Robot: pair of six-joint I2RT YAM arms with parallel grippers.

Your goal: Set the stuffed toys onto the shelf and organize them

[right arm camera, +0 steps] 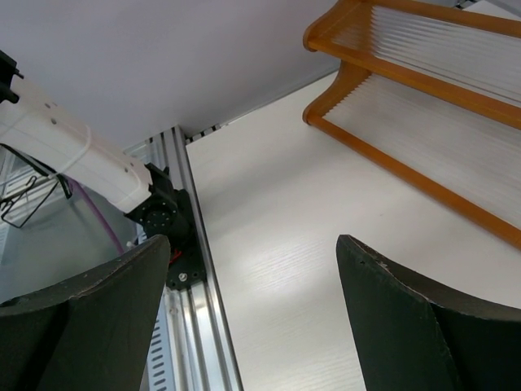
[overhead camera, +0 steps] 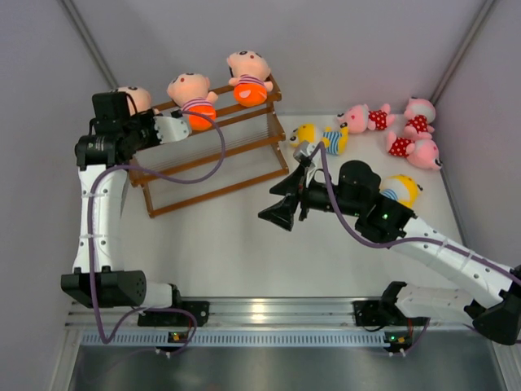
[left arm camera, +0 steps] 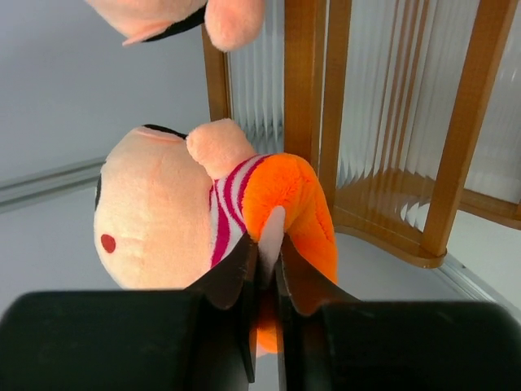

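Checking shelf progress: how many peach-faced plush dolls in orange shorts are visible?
3, along the brown wooden shelf's top tier: left one half hidden behind the left arm and pinched by the left end effector, middle and right ones free.

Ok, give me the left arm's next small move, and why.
Probably ease the held doll down onto the left end of the top tier of the shelf. The left claw is shut on its orange shorts, two matching dolls sit along that tier, and whether this one is seated cannot be told.
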